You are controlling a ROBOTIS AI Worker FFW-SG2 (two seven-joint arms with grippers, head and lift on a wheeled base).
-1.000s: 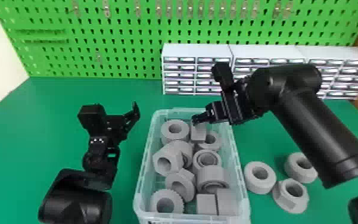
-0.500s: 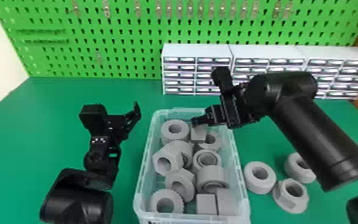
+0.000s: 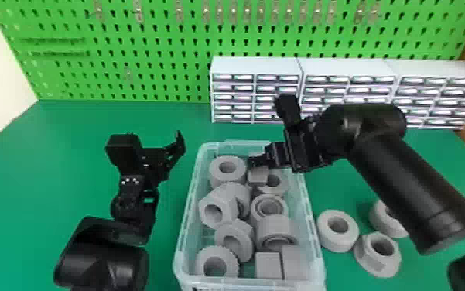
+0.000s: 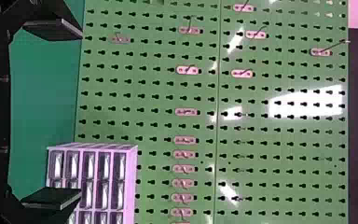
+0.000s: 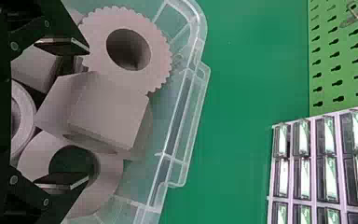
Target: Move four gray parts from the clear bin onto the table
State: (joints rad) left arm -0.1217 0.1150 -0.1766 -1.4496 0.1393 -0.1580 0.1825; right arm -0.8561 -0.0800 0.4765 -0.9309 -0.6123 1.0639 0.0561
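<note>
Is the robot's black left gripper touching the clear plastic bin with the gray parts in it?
Apart. In the head view, green tabletop shows between the left gripper and the bin.

Dark print [image 3: 201,288] on clear bin [image 3: 250,284], unreadable

It's a workshop — green pegboard [image 3: 158,50], hooks [image 4: 187,70] and drawer cabinets [image 3: 256,65] show it.
</note>
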